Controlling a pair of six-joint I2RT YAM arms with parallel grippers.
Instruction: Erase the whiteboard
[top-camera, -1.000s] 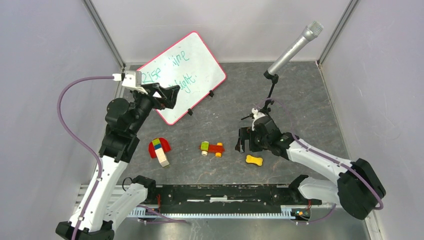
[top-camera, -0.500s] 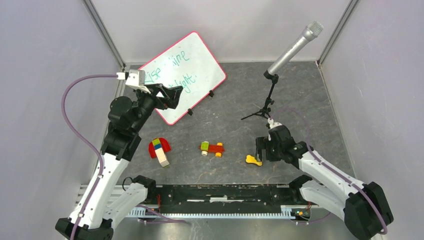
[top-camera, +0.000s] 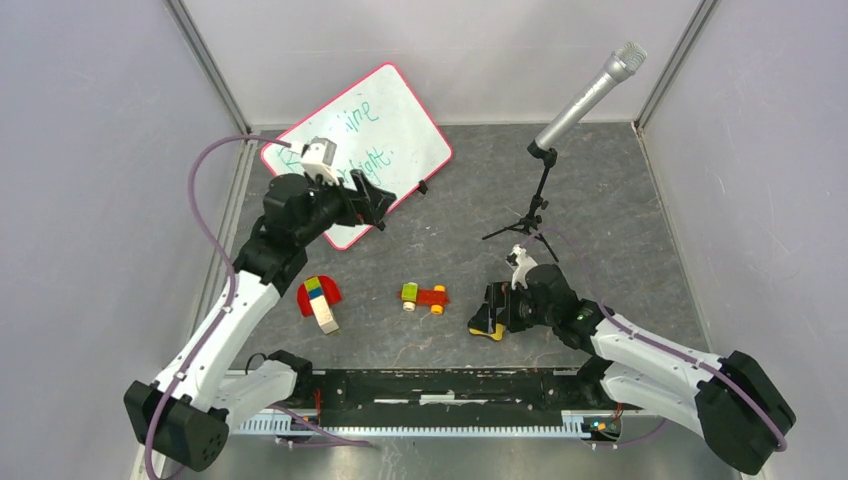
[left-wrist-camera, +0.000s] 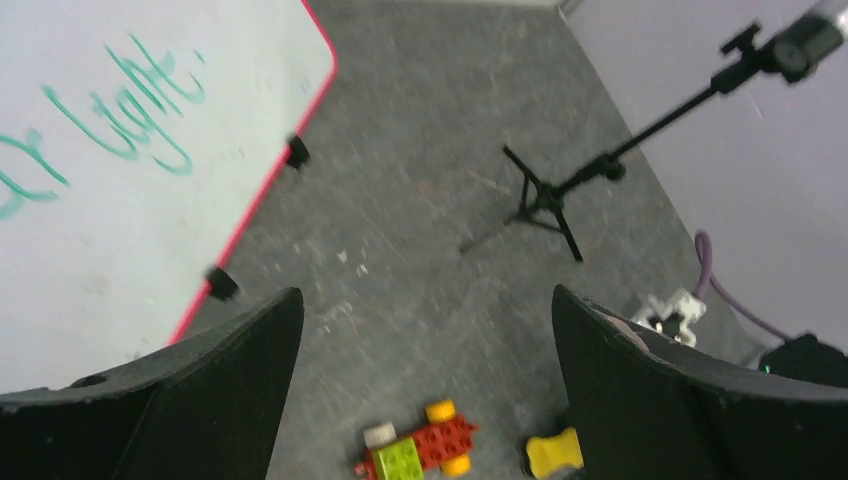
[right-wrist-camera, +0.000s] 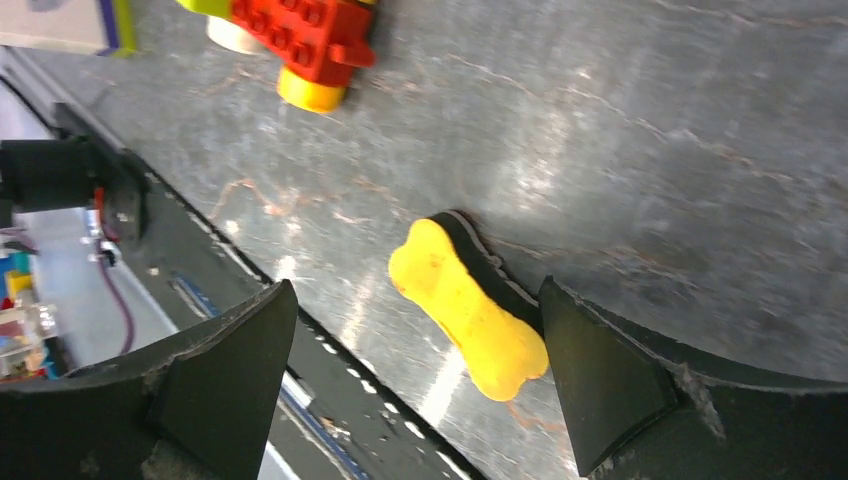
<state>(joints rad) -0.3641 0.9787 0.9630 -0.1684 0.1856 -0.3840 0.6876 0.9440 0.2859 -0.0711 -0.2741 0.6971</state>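
Observation:
The whiteboard (top-camera: 395, 120) leans at the back left, white with a pink-red rim and green writing; it also fills the upper left of the left wrist view (left-wrist-camera: 120, 180). My left gripper (top-camera: 375, 205) is open and empty, hovering at the board's near right edge (left-wrist-camera: 427, 300). A yellow bone-shaped eraser (top-camera: 492, 333) with a black underside lies on the grey floor. My right gripper (top-camera: 485, 318) is open low over it. In the right wrist view the eraser (right-wrist-camera: 465, 305) lies between the open fingers (right-wrist-camera: 415, 290), close to the right one.
A microphone (top-camera: 585, 95) on a black tripod stand (top-camera: 530, 215) stands at the back right. A red and green brick car (top-camera: 424, 296) and a red arch with a coloured block (top-camera: 320, 298) lie mid-floor. A black rail (top-camera: 450, 385) runs along the near edge.
My left arm swung right from the board's left part to its near right edge. My right gripper moved toward the near edge and came down around the yellow eraser.

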